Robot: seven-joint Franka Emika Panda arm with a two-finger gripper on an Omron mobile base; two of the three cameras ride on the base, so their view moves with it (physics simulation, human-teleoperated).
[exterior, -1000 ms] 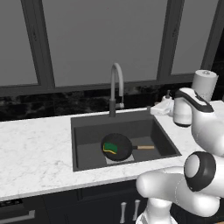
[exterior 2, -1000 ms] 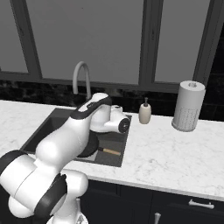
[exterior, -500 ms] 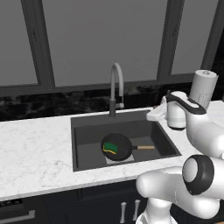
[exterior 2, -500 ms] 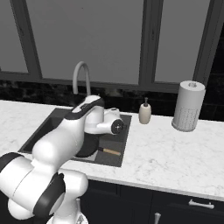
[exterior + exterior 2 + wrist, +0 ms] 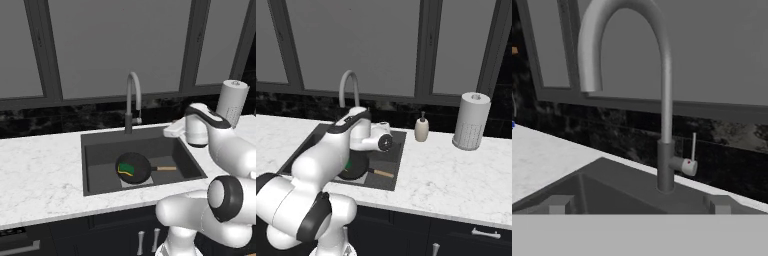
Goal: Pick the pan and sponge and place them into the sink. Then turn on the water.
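Observation:
The black pan (image 5: 135,168) lies on the bottom of the dark sink (image 5: 100,172), its wooden handle pointing right. The green and yellow sponge (image 5: 126,169) rests inside the pan. In the right base view my arm hides part of the pan (image 5: 359,166). My gripper (image 5: 639,205) is open, its fingertips (image 5: 559,204) wide apart with nothing between them. It hovers over the sink's right back corner and points at the grey arched faucet (image 5: 664,100). The faucet's thin lever (image 5: 692,150) stands upright on the right of the stem. No water runs from the spout.
A paper towel roll (image 5: 471,121) and a soap dispenser (image 5: 421,129) stand on the white marble counter (image 5: 40,165) to the right of the sink. Dark windows and a black backsplash rise behind the faucet.
The hand has swung left from beside the paper towel roll, over the sink's right edge, toward the faucet. Pan and sponge have not moved.

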